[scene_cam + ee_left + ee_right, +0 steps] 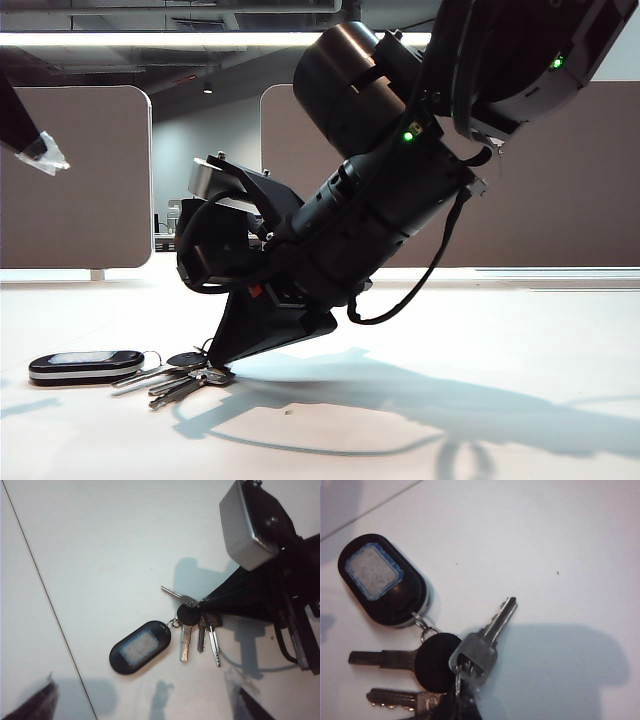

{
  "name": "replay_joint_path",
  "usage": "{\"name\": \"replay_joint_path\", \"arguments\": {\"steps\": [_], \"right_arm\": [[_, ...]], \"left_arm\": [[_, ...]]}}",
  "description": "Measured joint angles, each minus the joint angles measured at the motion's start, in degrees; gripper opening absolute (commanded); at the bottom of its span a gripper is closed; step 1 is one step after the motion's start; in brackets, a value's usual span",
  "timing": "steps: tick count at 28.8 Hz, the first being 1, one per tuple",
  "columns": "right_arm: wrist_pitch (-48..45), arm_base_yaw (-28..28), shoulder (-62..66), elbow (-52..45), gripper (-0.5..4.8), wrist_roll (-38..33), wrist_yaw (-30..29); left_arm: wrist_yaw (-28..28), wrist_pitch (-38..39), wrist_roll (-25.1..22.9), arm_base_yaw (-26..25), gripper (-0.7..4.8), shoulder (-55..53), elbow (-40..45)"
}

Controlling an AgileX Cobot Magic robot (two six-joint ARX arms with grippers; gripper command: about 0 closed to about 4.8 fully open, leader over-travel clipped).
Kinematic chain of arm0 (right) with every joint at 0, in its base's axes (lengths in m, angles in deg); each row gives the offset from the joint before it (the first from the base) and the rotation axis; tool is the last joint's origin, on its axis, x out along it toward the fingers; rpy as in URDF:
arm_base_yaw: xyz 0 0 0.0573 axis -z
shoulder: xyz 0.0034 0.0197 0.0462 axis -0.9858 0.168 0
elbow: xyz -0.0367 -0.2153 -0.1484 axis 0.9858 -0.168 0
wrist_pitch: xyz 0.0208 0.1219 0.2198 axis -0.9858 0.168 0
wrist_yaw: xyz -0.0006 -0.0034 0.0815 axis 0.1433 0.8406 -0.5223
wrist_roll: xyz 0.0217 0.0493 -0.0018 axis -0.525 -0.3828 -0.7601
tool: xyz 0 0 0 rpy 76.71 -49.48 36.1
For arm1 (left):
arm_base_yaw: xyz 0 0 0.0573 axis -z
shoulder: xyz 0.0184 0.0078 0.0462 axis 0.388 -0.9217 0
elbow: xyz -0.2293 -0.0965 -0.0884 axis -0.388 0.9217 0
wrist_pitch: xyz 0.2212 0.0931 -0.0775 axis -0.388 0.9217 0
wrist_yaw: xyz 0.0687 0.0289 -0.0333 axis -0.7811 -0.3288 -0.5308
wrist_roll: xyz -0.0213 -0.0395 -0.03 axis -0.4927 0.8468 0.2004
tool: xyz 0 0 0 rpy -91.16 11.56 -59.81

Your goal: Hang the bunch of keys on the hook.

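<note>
Two grippers for you: right gripper (215,360), lower left of the exterior view, is clenched on the bunch of keys (90,367); left gripper (45,152), upper left, hangs released.

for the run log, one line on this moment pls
right gripper: shut on bunch of keys, at table | left gripper: open, above keys | hook: not visible

No readable text, brand, no. or sign anywhere; the pale face of the key fob (372,571) is blank, approx
</note>
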Motion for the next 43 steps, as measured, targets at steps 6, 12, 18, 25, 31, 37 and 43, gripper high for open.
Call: {"name": "replay_joint_path", "arguments": {"steps": [6, 12, 18, 25, 31, 37, 43], "right_arm": [[0.9, 0.0, -2.4, -0.1, -0.07, 0.0, -1.1], [3.1, 2.5, -17.9, 0.0, -0.07, 0.0, -1.3], [8.9, 14.4, -34.1, 1.3, -0.08, 0.0, -1.3], [15.3, 30.9, -32.3, 17.0, -0.08, 4.2, -2.1], [15.3, 40.7, -22.6, 27.7, -0.08, 5.3, -5.0], [15.6, 47.1, -10.0, 39.6, -0.08, 6.3, -7.7], [15.1, 50.3, 1.7, 51.9, -0.08, 6.3, -7.8]], "left_arm": [[-0.5, 0.2, 0.0, 0.0, 4.79, 0.0, 0.0], [-0.3, -3.2, 0.0, 0.0, 4.79, 0.0, 0.0], [-0.2, -17.7, 0.0, 0.0, 4.79, 0.0, 0.0], [-0.9, -28.8, 2.9, 0.0, 4.79, -9.5, -7.8], [-1.0, -29.9, 3.0, 0.0, 4.79, -21.2, -17.8], [-1.0, -33.6, 3.0, 0.0, 4.79, -27.6, -21.7], [-1.0, -37.0, 3.0, 0.0, 4.79, -30.4, -21.7]]}}
